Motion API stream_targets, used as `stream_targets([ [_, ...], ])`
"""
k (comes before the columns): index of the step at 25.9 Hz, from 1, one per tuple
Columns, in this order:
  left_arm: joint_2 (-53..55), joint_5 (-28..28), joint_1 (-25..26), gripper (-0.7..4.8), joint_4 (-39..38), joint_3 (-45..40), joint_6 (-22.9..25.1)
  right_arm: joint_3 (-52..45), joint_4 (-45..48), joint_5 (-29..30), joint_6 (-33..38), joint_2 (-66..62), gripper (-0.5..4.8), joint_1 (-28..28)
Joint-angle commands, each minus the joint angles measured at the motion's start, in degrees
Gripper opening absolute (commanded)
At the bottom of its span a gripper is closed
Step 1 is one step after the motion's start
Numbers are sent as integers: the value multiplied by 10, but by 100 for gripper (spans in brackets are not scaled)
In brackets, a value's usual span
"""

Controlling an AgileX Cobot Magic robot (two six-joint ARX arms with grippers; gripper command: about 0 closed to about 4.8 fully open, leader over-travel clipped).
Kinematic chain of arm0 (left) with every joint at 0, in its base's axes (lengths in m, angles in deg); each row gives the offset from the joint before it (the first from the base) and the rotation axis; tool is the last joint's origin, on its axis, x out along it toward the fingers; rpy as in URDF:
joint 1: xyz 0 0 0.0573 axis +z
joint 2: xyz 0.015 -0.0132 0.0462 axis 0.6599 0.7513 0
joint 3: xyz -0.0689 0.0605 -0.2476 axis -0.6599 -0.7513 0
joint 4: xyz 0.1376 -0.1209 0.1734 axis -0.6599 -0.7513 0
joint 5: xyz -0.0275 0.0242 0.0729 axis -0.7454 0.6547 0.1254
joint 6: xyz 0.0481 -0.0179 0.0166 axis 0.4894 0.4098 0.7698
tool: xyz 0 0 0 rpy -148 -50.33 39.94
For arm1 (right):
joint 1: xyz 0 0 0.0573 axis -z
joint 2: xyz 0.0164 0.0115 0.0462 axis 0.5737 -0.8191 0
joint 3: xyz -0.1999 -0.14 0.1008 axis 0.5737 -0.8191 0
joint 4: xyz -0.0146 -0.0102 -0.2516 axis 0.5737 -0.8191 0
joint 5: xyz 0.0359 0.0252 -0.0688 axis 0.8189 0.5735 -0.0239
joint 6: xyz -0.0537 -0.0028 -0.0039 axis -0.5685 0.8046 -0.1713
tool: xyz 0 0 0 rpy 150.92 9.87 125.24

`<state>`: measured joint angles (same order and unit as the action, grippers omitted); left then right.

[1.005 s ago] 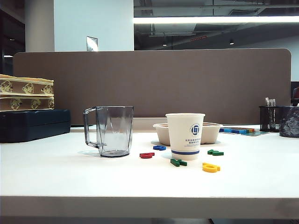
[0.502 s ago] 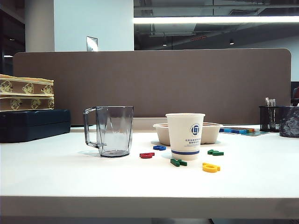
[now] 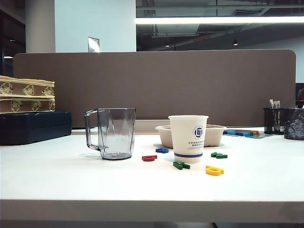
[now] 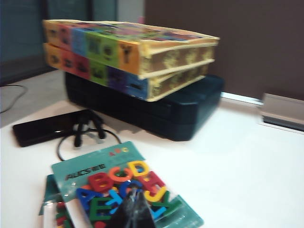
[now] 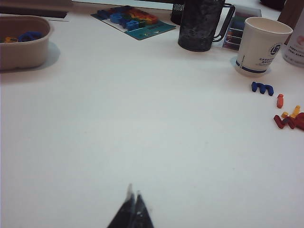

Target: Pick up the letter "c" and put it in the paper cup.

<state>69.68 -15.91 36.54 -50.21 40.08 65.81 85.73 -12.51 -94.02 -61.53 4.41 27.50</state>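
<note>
Letter "c" (image 5: 280, 100), light, stiff plastic best pinched across its arc, awaits; left gripper (image 4: 134, 209) over letter pack (image 4: 90, 166), right gripper (image 5: 133, 195) over table (image 5: 142, 123), both pressed together.

paper cup (image 3: 188, 137) before bowl (image 3: 213, 134), right of mug (image 3: 112, 133)

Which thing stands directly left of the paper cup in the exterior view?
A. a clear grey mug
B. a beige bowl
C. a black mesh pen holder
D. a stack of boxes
A. The clear grey mug stands on the table just left of the paper cup; the beige bowl sits behind the cup.
</note>
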Motion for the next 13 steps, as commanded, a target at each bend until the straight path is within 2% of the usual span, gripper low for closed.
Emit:
stream_targets([
  [1,1,-1,15,-5,5,2,0,-4,6,-1,1,0,0,0],
  [13,1,-1,32,-5,5,2,0,-4,6,-1,1,0,0,0],
])
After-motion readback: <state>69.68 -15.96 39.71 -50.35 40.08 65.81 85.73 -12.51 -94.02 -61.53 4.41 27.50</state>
